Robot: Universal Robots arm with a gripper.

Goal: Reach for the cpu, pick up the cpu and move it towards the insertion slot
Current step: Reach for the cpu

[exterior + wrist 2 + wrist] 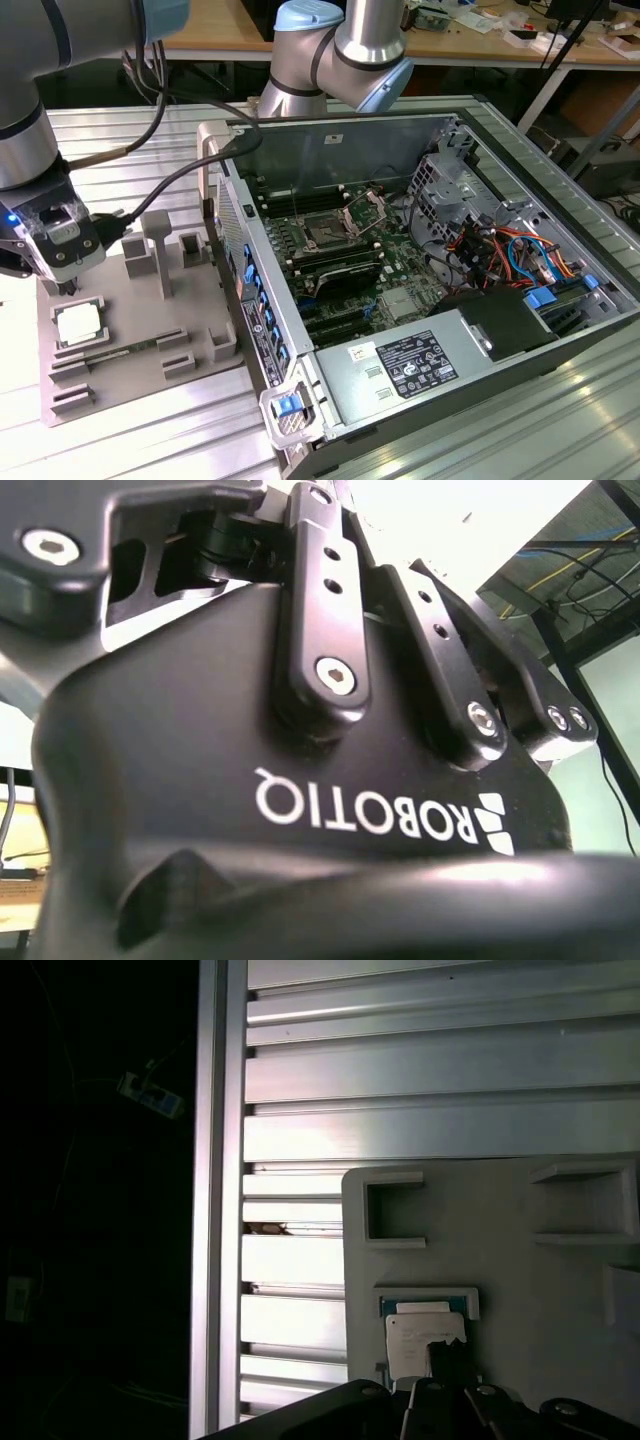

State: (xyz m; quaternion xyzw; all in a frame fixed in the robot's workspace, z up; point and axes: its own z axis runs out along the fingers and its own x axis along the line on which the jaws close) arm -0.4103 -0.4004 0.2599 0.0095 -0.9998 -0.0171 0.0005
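Observation:
The cpu [78, 323] is a small cream-white square lying flat in a recess of the grey fixture [150, 340], at the exterior view's left. My gripper [62, 283] hangs just above its far edge, pointing down at it. In the first wrist view the cpu [422, 1342] lies in its blue-edged recess on the fixture [500, 1240], and the gripper's dark tip [450, 1358] overlaps its near edge. The insertion slot [328, 232] is a dark square socket with a raised metal bracket on the motherboard inside the open computer case, well off towards the exterior view's right.
The open computer case [420, 300] has its side wall [245, 260] standing between the fixture and the motherboard. Grey posts [158, 250] rise from the fixture beside the gripper. A black cable [170, 180] trails from the arm. The fixture and case rest on a ribbed aluminium table [440, 1080].

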